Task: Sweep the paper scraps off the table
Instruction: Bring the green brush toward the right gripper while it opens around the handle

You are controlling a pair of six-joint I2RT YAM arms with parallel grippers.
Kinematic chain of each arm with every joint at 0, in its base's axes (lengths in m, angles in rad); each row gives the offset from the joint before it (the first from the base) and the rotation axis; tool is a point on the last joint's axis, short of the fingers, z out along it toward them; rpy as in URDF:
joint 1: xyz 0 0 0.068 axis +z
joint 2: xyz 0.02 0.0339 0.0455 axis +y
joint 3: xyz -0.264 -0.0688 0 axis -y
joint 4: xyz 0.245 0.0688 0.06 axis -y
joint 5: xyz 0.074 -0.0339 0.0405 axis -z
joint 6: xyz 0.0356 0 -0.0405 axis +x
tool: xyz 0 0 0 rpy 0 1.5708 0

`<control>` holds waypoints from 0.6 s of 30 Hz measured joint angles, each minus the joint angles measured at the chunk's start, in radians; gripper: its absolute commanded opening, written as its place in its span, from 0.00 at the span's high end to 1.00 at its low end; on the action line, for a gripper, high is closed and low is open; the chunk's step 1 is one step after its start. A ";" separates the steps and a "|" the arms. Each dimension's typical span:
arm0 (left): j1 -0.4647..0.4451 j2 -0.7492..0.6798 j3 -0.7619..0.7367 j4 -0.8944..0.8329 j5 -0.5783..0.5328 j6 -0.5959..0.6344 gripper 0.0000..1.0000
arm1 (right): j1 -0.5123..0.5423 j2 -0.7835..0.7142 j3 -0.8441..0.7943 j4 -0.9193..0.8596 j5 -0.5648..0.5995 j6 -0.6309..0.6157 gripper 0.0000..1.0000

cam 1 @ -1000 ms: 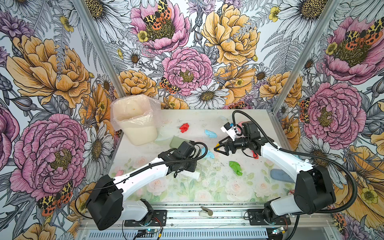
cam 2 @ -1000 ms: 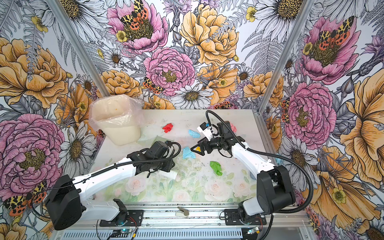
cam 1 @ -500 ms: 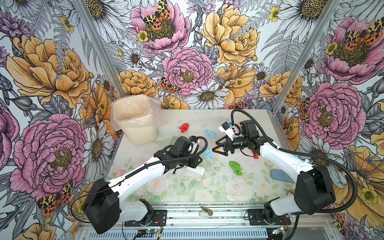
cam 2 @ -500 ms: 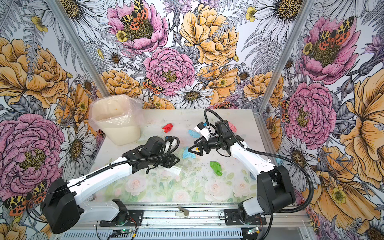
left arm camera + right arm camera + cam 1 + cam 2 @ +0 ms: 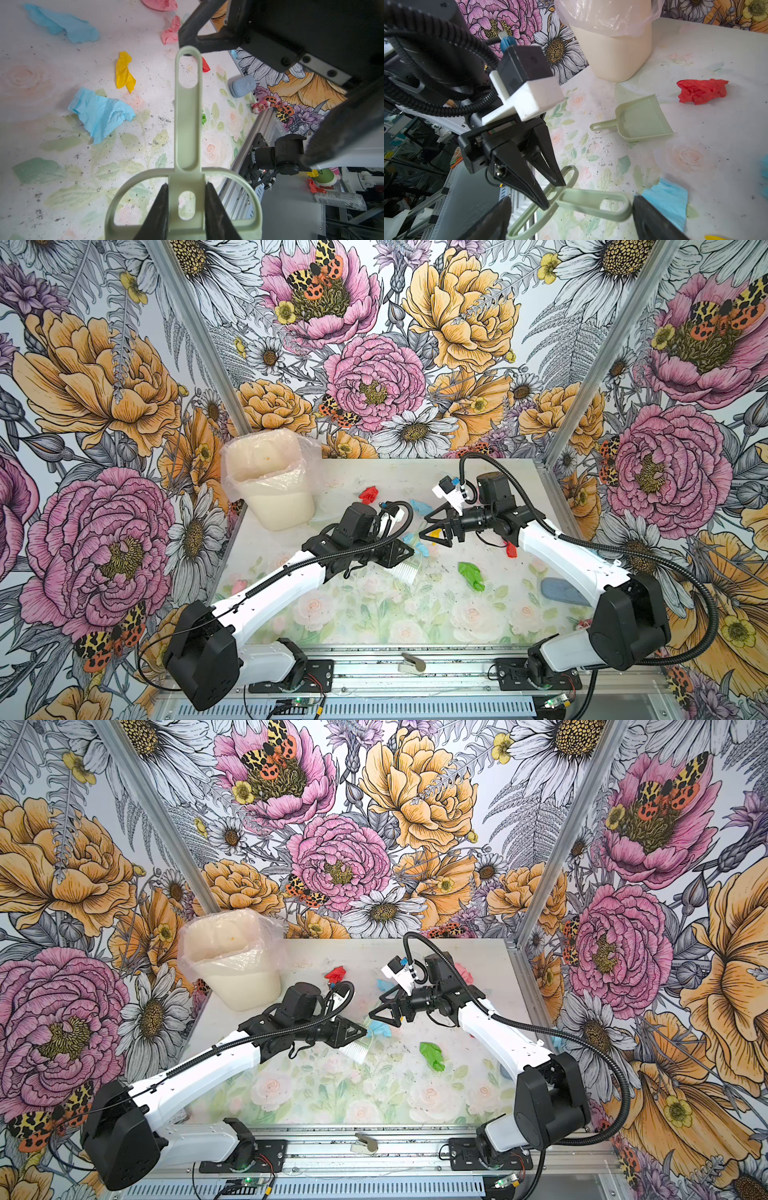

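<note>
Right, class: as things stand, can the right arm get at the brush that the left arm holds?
Probably yes. The right pincer is open, with the handle end of the brush apparently between its fingers. The left pincer is shut on it lower down, so nothing blocks that end.

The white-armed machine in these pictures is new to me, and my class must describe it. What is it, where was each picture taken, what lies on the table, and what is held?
It is a robot: two jointed arms, each ending in a two-fingered hand. Two pictures look down from two cameras overhead; the other two come from cameras on the wrists. On the table are crumpled paper scraps, a green dustpan and a bin lined with a plastic bag. The left hand is shut on a green brush; the right hand is open around the end of its handle.
</note>
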 measured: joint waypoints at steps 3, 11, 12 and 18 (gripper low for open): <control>0.006 0.000 0.007 0.023 0.053 0.012 1.00 | 0.000 0.000 0.011 0.000 -0.007 0.002 0.10; 0.024 0.016 0.011 0.074 0.185 0.029 1.00 | 0.001 0.000 0.027 0.000 -0.058 0.006 0.09; 0.027 0.018 0.011 0.081 0.202 0.028 1.00 | 0.001 0.000 0.030 0.000 -0.068 0.008 0.09; 0.043 0.022 0.011 0.124 0.294 0.028 1.00 | 0.001 0.000 0.032 0.000 -0.146 0.024 0.11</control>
